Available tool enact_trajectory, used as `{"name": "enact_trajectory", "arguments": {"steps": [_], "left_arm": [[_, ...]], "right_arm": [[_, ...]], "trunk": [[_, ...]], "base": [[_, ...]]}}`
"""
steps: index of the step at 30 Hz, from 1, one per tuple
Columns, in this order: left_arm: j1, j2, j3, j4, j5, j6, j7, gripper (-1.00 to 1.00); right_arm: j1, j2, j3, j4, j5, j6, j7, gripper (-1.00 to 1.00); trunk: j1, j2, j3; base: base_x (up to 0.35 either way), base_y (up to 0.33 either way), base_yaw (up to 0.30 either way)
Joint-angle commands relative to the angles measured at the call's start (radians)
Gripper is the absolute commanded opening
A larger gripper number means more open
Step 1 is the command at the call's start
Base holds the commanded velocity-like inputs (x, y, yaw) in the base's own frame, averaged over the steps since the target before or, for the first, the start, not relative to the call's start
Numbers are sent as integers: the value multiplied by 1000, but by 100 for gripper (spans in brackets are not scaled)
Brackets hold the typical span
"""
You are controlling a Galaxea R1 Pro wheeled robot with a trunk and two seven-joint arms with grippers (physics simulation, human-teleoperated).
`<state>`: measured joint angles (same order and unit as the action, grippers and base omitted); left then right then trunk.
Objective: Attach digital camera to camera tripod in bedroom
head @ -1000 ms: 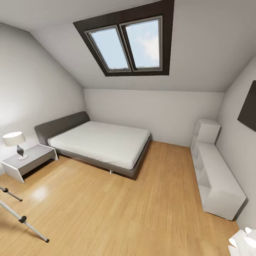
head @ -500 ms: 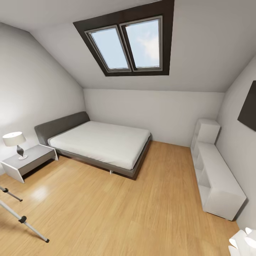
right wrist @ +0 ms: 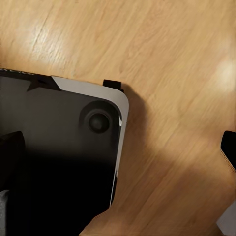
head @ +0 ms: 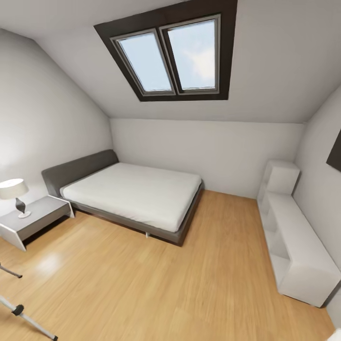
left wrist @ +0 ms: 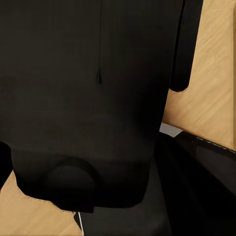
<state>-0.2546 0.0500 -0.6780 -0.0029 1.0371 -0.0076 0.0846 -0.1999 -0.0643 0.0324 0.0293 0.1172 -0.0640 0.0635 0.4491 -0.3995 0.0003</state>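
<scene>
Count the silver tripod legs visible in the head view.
2: one silver metal tripod leg with a black joint runs to the bottom-left corner of the wood floor; another leg's tip pokes in at the left edge above it. More may lie outside the frame.

Head view: high, wide, facing across the bedroom toward the bed [head: 137, 194] and skylight [head: 173, 54]. Both wrist views: close, aimed downward at dark robot parts. All three share the plank floor [head: 156, 284].

Glossy wood plank floor [head: 156, 289]; tripod [head: 28, 319] legs look like silver metal, perhaps matt.
</scene>
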Motion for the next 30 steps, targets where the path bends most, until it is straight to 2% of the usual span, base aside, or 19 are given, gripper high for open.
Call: {"name": "enact_trajectory", "arguments": {"steps": [1,9,16,30], "left_arm": [[0,0,-9,0,6,0,2,-100],[0,1,-9,0,6,0,6,-100],[0,-1,-9,1,6,28,10,-100],[0,0,-8,1,6,32,11,-100]], "right_arm": [[-1,1,3,3,7,-6,1,100],[-1,2,3,3,8,-5,0,100],[-1,4,3,3,9,-6,-1,100],[-1,4,3,4,9,-7,-2,100]], "trunk": [[1,-1,0],[1,-1,0],[1,-1,0],[1,-1,0]], "base": [[336,1,6],[338,1,148],[338,0,263],[338,0,269]]}}
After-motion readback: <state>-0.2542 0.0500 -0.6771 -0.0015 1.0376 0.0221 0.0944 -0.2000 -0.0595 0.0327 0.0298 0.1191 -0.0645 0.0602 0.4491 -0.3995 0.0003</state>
